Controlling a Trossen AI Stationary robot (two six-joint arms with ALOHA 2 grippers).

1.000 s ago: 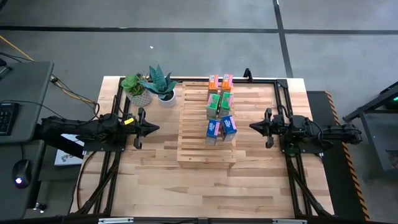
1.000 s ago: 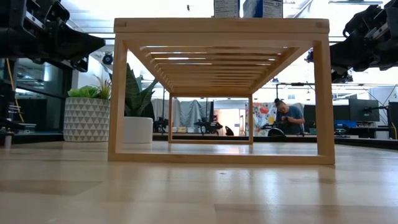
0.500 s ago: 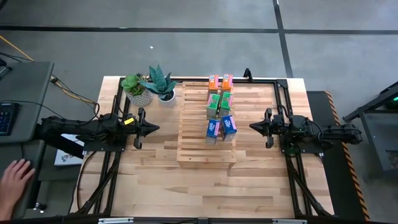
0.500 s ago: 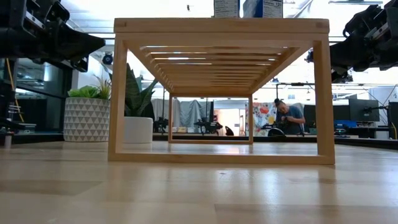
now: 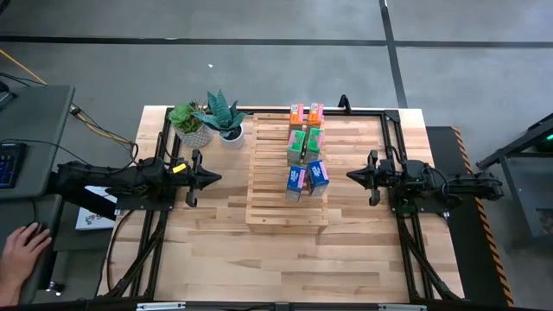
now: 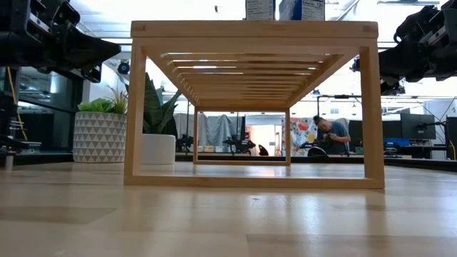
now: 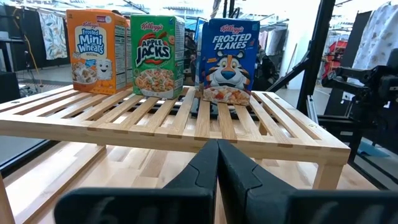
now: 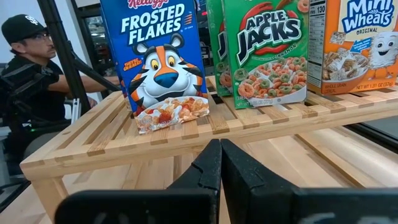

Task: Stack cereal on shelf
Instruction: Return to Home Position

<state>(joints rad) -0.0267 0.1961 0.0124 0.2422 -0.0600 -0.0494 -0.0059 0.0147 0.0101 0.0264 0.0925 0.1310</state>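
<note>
Several small cereal boxes stand upright on the slatted light-wood shelf [image 5: 285, 186]: orange [image 5: 306, 113], green [image 5: 304, 145] and blue [image 5: 307, 178] pairs, in a row along its right half. The left wrist view shows orange [image 7: 96, 50], green [image 7: 157, 56] and blue [image 7: 227, 60] boxes; the right wrist view shows blue [image 8: 160, 65], green [image 8: 267, 53] and orange [image 8: 360, 43]. My left gripper [image 5: 216, 179] hangs left of the shelf, shut and holding nothing. My right gripper [image 5: 350, 175] hangs right of it, also shut and holding nothing.
Two potted plants [image 5: 207, 121] stand at the far left corner of the shelf. Black frame rails [image 5: 389, 130] run along the table's sides and far edge. Bare tabletop [image 5: 285, 259] lies nearer than the shelf. A person's hand [image 5: 22, 250] is at the left, off the table.
Both arms and the boxes have kept still. A person's hand has come into view beside the table's left, by the desk.
</note>
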